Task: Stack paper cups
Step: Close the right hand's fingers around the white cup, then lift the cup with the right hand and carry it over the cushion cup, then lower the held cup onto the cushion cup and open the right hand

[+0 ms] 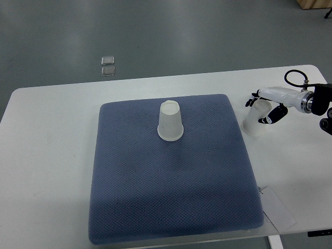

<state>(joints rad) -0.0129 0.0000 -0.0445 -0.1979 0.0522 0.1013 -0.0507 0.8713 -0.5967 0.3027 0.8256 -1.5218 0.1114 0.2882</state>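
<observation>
White table (52, 155) carries a blue mat (171, 207). One paper cup (170, 121) stands upside down on the mat. Our right hand (267, 109) has its fingers curled round a second cup (255, 120), off the mat's right edge. We judge both cups light, thin-walled, easily crushed; hold mid-wall, gently.
</observation>
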